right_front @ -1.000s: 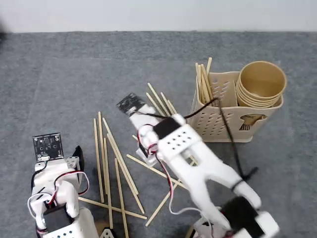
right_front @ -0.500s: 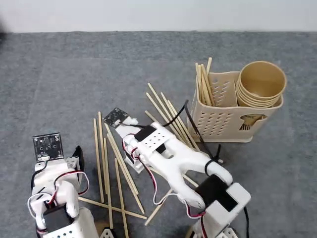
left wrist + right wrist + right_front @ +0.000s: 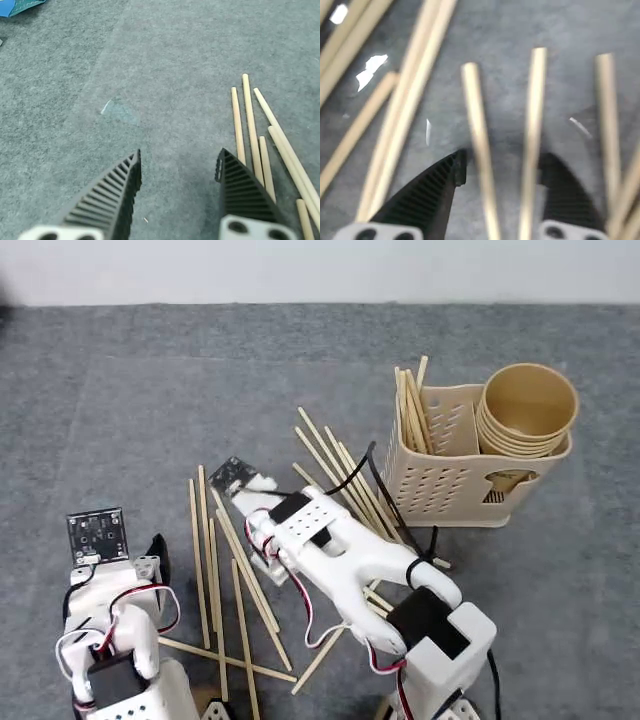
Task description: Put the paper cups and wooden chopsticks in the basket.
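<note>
At near left the left tool [image 3: 180, 155] hangs released, jaws spread over the grey counter [image 3: 130, 390], with loose chopsticks [image 3: 213, 540] lying just to its right. In the middle the right tool [image 3: 502, 160] is down among that scatter, also released, with two of them lying between its jaws. The right arm [image 3: 350, 550] covers several more. Far right stands the basket [image 3: 440, 485], cups [image 3: 528, 405] stacked in its right compartment and upright chopsticks [image 3: 408, 415] in its left.

Left hand [image 3: 180, 151], right hand [image 3: 503, 155] agape.
</note>
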`<state>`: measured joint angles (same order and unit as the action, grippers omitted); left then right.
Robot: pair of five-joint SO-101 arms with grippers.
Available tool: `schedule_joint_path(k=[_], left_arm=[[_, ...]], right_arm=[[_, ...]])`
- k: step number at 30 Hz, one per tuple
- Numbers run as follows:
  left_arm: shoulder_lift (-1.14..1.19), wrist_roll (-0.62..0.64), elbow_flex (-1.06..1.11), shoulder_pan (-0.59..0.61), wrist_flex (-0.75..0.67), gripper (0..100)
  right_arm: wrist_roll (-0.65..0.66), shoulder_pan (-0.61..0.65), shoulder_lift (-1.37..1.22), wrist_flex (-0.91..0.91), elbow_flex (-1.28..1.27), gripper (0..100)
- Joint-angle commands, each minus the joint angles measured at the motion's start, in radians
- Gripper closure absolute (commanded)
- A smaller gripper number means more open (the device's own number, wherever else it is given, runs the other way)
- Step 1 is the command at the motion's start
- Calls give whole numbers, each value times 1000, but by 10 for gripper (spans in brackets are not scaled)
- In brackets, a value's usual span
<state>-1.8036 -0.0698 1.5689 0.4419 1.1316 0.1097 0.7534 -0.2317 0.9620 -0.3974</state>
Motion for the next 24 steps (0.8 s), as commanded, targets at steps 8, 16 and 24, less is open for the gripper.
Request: schedule_joint_path(k=[8,16,24], left_arm=[[-15,-9,-7,2,-23,769],[-15,-9,-7,2,-23,769],[-15,-9,-7,2,-23,769]], right_arm=[[-9,10,-25,1,11,990],[-9,8,101,214,172,990],[-8,-4,274,470,404,990]])
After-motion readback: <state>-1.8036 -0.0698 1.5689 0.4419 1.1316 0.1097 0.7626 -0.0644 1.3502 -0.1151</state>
